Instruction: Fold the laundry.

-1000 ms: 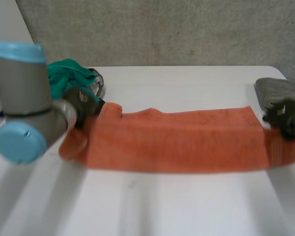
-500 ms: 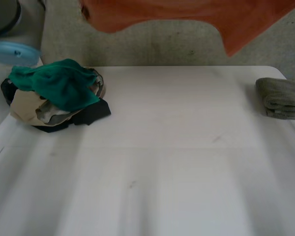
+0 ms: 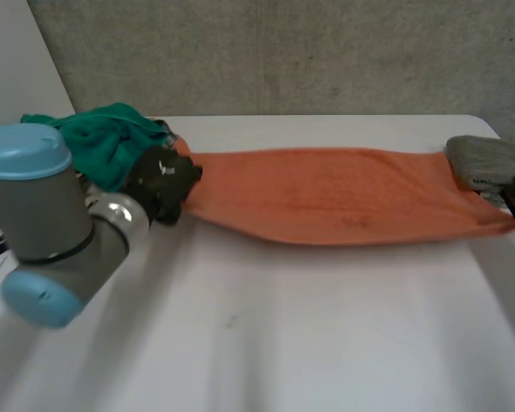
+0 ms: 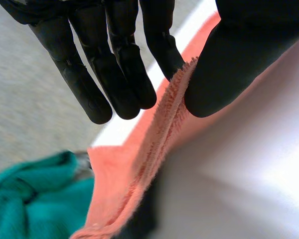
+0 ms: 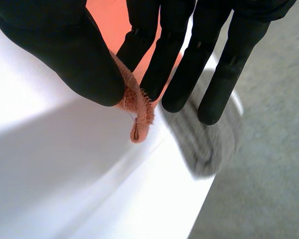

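**A:** Where is the laundry lying?

**B:** An orange towel [image 3: 326,196] is stretching across the far half of the white counter [image 3: 283,343]. It is running from 9 o'clock to 3 o'clock, and its near edge is sagging in a shallow curve. I cannot tell whether it is resting on the surface or hanging just above it.

**A:** What is the left hand doing?

**B:** The left hand [image 3: 161,182] is grasping the towel's 9 o'clock end. In the left wrist view, the thumb is pinching the towel's fuzzy edge against one finger. The other fingers are hanging straight beside it.

**A:** And the right hand?

**B:** The right hand [image 5: 167,59] is grasping the 3 o'clock end. Its thumb and a finger are clamping a small bunched corner, which is poking out just past the fingertips.

**A:** Is anything else sitting on the counter?

**B:** A heap of clothes [image 3: 103,146] with green fabric on top is sitting at 10 o'clock, just behind the left hand. A folded grey cloth [image 3: 489,161] is lying at 2 o'clock, just beside the towel's right end.
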Robot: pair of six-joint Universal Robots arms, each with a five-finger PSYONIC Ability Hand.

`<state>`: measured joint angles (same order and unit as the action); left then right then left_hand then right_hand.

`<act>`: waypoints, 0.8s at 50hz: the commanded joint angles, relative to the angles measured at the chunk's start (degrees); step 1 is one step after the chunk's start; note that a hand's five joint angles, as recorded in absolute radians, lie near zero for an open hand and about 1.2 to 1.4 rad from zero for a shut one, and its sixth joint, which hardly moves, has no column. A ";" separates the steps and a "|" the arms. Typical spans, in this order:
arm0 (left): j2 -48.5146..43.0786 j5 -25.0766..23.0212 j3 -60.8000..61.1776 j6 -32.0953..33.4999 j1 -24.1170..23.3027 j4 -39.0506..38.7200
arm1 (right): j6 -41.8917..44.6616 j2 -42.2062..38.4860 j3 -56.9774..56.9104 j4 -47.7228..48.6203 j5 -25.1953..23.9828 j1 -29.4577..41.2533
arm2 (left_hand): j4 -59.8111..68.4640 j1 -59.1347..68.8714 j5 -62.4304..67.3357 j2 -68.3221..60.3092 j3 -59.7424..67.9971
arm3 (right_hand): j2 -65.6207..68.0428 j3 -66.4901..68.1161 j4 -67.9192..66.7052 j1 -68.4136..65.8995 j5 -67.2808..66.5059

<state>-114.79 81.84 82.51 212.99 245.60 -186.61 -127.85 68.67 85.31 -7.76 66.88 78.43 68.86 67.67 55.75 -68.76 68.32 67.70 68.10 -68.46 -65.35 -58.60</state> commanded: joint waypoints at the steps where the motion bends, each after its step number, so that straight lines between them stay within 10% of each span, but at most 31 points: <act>1: 14.50 6.04 11.79 6.12 -3.99 25.05 | 21.83 11.83 6.27 -22.02 -2.63 -10.74 | 11.14 12.33 14.25 -11.24 11.68 | 12.30 11.90 -11.54 -14.65 -11.40; 11: 20.04 8.07 15.05 6.65 -6.28 38.08 | 35.74 13.78 9.88 -30.74 -7.82 -15.94 | 11.14 12.33 14.25 -11.24 11.68 | 12.30 11.90 -11.54 -14.65 -11.40; 40: -20.73 6.75 -33.98 12.62 -1.36 21.11 | 6.56 -11.18 -9.28 9.94 4.39 6.03 | 11.14 12.33 14.25 -11.24 11.68 | 12.30 11.90 -11.54 -14.65 -11.40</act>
<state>-129.20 88.27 58.58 225.42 243.97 -164.42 -117.02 60.28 79.13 -5.87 69.81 82.38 68.87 67.67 55.75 -68.76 68.32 67.71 68.10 -68.47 -65.36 -58.85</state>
